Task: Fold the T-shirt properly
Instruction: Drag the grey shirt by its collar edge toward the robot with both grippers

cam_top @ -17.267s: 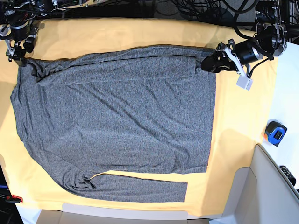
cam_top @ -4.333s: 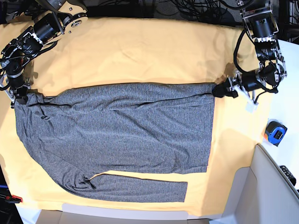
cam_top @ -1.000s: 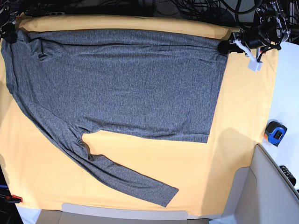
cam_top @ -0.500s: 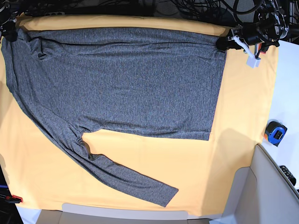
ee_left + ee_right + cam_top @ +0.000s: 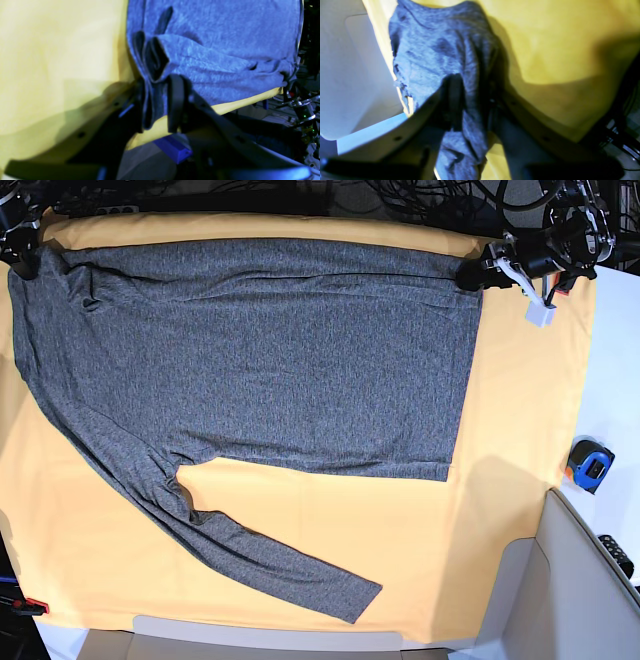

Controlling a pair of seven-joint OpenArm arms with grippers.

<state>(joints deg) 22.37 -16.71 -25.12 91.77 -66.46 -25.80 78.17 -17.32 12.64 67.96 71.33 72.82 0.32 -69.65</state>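
We saw the T-shirt (image 5: pixel 260 360) spread over the yellow-orange cloth (image 5: pixel 500 480) covering the table, reaching its far edge. Left fingers (image 5: pixel 175 100) and right fingers (image 5: pixel 452 100) stood slightly spread around bunched shirt corners. A blue tape measure (image 5: pixel 590 464) lay at the table's right edge.

The base view was evenly and brightly lit, with mild bending at the edges. Both wrist views were dimmer, blue-tinted, heavily shadowed and blurred up close.

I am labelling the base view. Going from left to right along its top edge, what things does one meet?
Right gripper → T-shirt → left gripper → yellow-orange cloth.
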